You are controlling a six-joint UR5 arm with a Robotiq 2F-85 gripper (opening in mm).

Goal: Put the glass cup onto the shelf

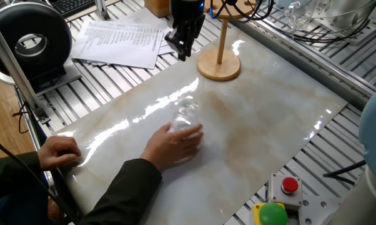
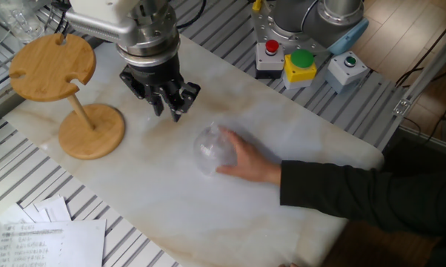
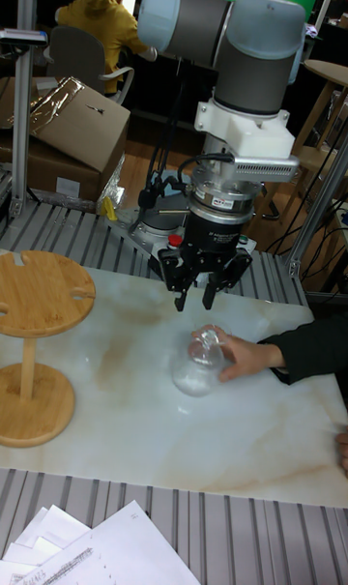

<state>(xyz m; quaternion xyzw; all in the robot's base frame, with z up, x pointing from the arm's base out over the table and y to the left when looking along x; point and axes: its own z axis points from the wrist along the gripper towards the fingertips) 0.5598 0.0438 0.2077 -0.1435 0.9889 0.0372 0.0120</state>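
The glass cup [image 2: 210,145] is small and clear. It is on the marble slab, with a person's hand [image 2: 247,162] holding it from the left; it also shows as the glass cup [image 1: 185,115] and the glass cup [image 3: 196,363]. My gripper [image 3: 193,301] hangs open just above and behind the cup, with empty space between its fingers. It appears as the gripper [image 2: 170,108] and the gripper [image 1: 183,49] too. The wooden shelf [image 2: 51,67] stands to the gripper's right, with a round base [image 1: 219,65] and a slotted top disc [image 3: 39,290].
A person's arm [image 1: 128,181] reaches across the slab and a second hand [image 1: 60,152] rests on its edge. Papers [image 1: 122,40] lie beyond the slab. Button boxes [image 2: 297,63] stand at the far corner, and an emergency stop [image 1: 288,186] sits near the slab's edge.
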